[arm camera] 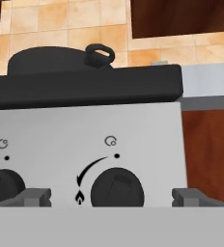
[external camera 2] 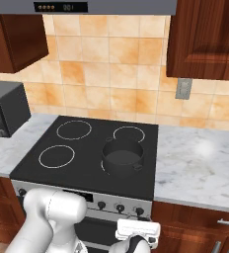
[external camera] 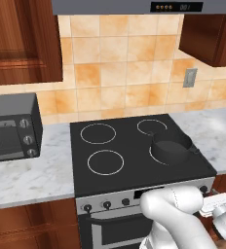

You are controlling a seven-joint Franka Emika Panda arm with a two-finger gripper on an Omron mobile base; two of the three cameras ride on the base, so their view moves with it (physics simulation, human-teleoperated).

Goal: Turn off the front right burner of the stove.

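Note:
The stove [external camera: 134, 146] has a black glass top with four white rings. A dark round pot [external camera: 171, 148] [external camera 2: 122, 158] sits on the front right burner [external camera: 152, 154] [external camera 2: 102, 168], hiding most of its ring. In the hand view my gripper [arm camera: 111, 197] is open and faces the silver front panel [arm camera: 51, 140]. Its two grey fingertips [arm camera: 36, 196] stand on either side of a black knob [arm camera: 117, 187], apart from it. The knob has a curved arrow and a flame mark beside it. A second knob [arm camera: 5, 185] shows at the left edge.
A grey-black countertop oven [external camera: 12, 129] [external camera 2: 3, 116] stands on the marble counter [external camera: 27, 175] left of the stove. More counter [external camera 2: 195, 153] runs to the right, with wooden cabinet fronts [arm camera: 208, 154] below. A range hood [external camera: 134, 6] hangs above.

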